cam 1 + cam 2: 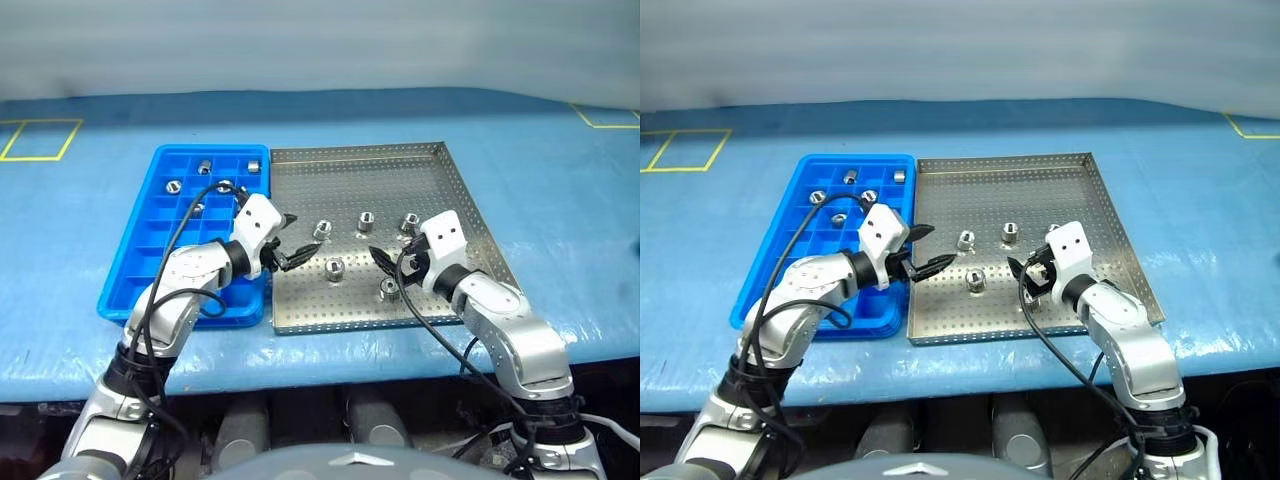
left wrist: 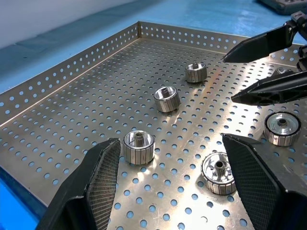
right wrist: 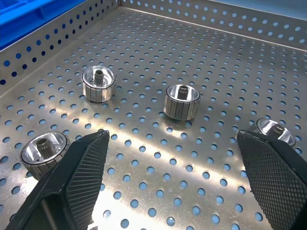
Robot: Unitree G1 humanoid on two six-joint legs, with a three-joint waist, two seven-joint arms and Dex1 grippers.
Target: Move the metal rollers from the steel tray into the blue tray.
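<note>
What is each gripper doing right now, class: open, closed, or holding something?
Left gripper: open, holding nothing, over the steel tray near a roller.
Right gripper: open, holding nothing, over the same tray.

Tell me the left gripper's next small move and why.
Probably ease the left gripper forward and down over the nearest roller. Its fingers are open and empty, and that roller stands upright on the steel tray just ahead of them.
</note>
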